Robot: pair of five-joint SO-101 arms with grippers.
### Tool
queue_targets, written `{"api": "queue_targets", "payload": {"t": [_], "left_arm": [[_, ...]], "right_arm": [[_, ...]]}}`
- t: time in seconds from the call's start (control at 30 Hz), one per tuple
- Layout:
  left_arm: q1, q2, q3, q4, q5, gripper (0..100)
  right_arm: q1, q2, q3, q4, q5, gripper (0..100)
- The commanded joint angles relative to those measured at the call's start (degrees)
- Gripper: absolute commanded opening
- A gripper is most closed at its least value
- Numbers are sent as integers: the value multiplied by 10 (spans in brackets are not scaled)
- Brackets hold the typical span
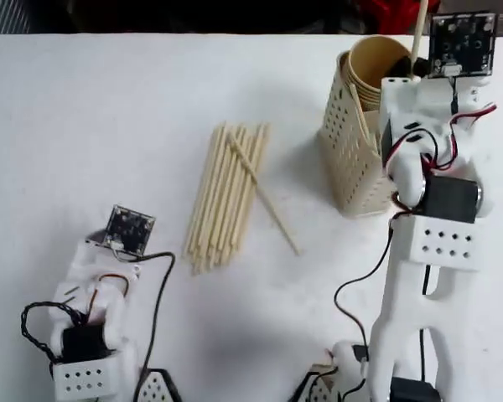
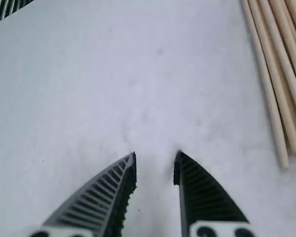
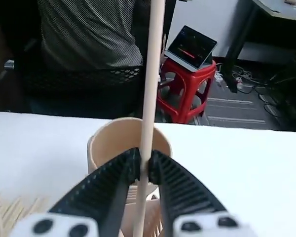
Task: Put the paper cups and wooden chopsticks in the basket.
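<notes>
Bare counter (image 1: 84, 126) ahead of the left claw (image 2: 155, 160), chopstick pile (image 1: 226, 197) just beside; a stray stick (image 1: 272, 209) cuts the lane toward the basket (image 1: 348, 159), its mouth crowded by cups (image 1: 373, 71) and the right claw (image 3: 144, 165) pinching an upright chopstick (image 3: 150, 74)

- We find a white table (image 1: 109, 100) with a plain surface.
- We record a bundle of wooden chopsticks (image 1: 226, 197) lying flat near its middle.
- A single chopstick (image 1: 277, 218) lies slanted across the bundle's far end, its other end on bare table.
- A perforated basket (image 1: 348, 159) stands to the right, apart from the bundle.
</notes>
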Motion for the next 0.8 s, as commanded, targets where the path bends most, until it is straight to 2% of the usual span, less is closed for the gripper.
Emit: {"api": "queue_targets", "payload": {"t": [0.0,0.2,0.3,0.4,0.47,0.63,0.77], "left_arm": [[6,-5,-2,2,-6,143],[6,-5,-2,2,-6,143],[6,-5,-2,2,-6,143],[6,-5,-2,2,-6,143],[6,-5,-2,2,-6,143],[6,-5,-2,2,-6,143],[6,-5,-2,2,-6,143]], "right_arm": [[3,-30,63,-77,-6,17],[-3,-82,193,-165,-3,28],[-5,-116,210,-146,-3,122],[-6,-153,202,-94,0,247],[-7,-175,193,-52,20,290],[-38,-213,165,41,69,197],[-106,-215,89,164,71,149]]}}
